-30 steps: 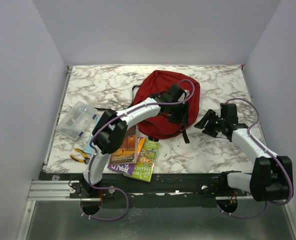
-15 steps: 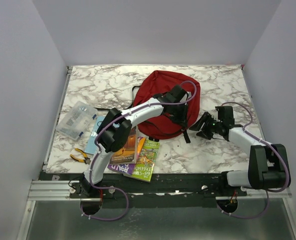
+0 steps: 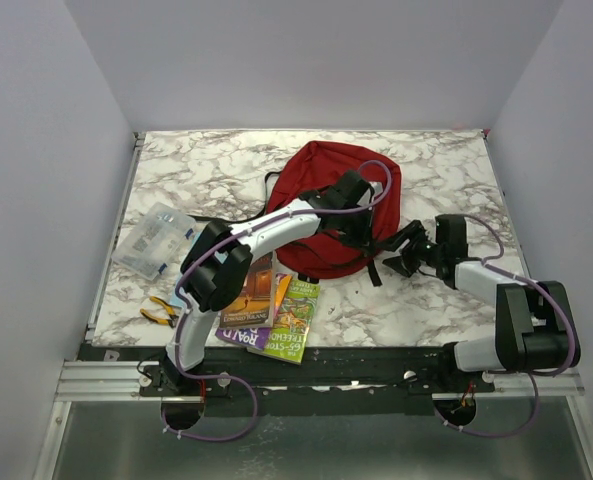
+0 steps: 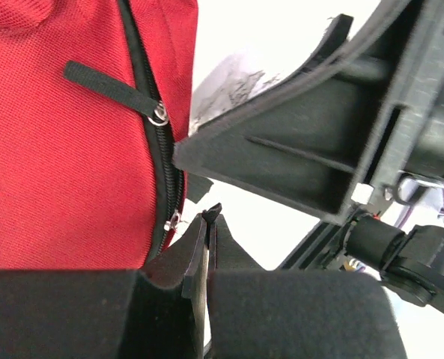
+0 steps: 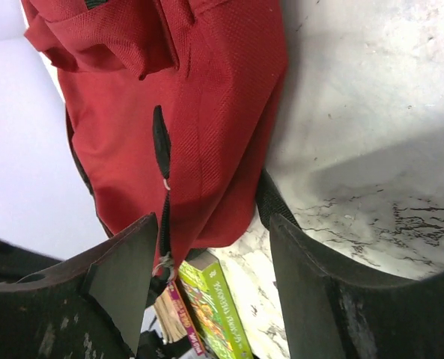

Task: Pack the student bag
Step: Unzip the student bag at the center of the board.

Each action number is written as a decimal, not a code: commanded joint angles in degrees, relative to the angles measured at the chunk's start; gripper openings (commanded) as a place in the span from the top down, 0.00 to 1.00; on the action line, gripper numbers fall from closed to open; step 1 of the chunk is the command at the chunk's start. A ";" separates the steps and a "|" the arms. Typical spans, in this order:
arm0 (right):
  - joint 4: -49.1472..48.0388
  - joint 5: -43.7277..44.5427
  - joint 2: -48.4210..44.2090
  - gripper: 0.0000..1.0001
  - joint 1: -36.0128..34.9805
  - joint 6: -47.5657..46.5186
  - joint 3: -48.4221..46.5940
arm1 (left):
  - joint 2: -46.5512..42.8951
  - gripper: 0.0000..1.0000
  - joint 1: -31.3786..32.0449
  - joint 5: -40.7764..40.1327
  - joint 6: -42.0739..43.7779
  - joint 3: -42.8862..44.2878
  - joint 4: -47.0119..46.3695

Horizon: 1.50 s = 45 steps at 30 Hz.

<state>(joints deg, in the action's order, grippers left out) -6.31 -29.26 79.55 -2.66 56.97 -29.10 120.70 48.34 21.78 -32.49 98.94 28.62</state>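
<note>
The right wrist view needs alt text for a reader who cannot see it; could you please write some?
A dark-red student bag with a black zipper pull fills the upper left, its lower edge inside the open right gripper. Marble table lies to the right, and a green book shows at the bottom.

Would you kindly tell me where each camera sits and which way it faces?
Top external: above and behind the bases, looking down on table and student bag; both arms show, left claw and right claw at the bag.
Left wrist: on the left arm, facing the bag's zipper; its shut claw below, the right claw's finger across.
Right wrist: facing the bag's side and books, between its open fingers.
Shared: both wrist views show the zipper.
</note>
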 commanded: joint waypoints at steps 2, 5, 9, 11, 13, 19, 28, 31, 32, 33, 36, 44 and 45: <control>-9.73 -1.57 1.00 0.35 0.06 6.09 2.23 | -5.44 1.00 0.88 3.26 -2.93 -2.86 -5.03; -9.54 -4.78 3.71 0.37 -0.11 5.23 0.99 | -5.68 1.00 1.16 4.98 -5.48 -4.38 -8.81; -13.55 -4.84 4.57 0.43 -0.15 8.49 2.91 | -3.77 1.00 1.76 5.99 -6.52 -2.81 -9.37; -14.95 -4.44 5.12 0.52 0.01 10.27 3.15 | -3.27 1.00 1.87 5.46 -5.95 -2.65 -9.45; -13.81 -3.02 5.58 0.72 1.40 10.31 2.31 | -3.93 1.00 1.77 3.19 -4.61 -4.15 -9.21; -15.67 -8.22 10.77 0.99 11.22 10.27 -0.67 | -11.30 1.00 -0.16 -4.35 -2.10 -15.17 -10.59; -1.15 -4.74 14.45 0.77 16.73 -12.52 -14.79 | -14.67 1.00 -6.00 0.51 -1.81 -21.13 -12.03; 9.65 3.84 10.52 0.48 14.00 -19.47 -17.72 | -13.41 1.00 -4.63 5.52 -4.22 -19.88 -15.46; 11.84 4.75 9.20 0.44 13.11 -20.53 -17.87 | -12.64 1.00 -4.13 6.67 -4.53 -19.06 -15.97; 13.72 5.08 7.20 0.42 12.44 -21.07 -17.35 | -11.98 1.00 -3.52 7.48 -4.96 -18.05 -16.20; 15.64 3.77 -0.99 0.38 11.65 -20.37 -11.63 | -10.83 1.00 -2.17 8.74 -7.00 -18.05 -19.65; -2.83 -8.94 -10.58 0.37 7.74 -0.57 7.16 | -10.99 1.00 -0.49 10.42 -9.61 -18.42 -21.97; -4.91 -8.80 -9.80 0.38 7.13 1.38 8.45 | -10.90 1.00 -0.37 10.56 -9.72 -18.51 -21.99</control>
<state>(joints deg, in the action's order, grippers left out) -1.13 -33.65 68.69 6.70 47.24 -26.06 110.74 47.00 29.65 -41.10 80.20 9.52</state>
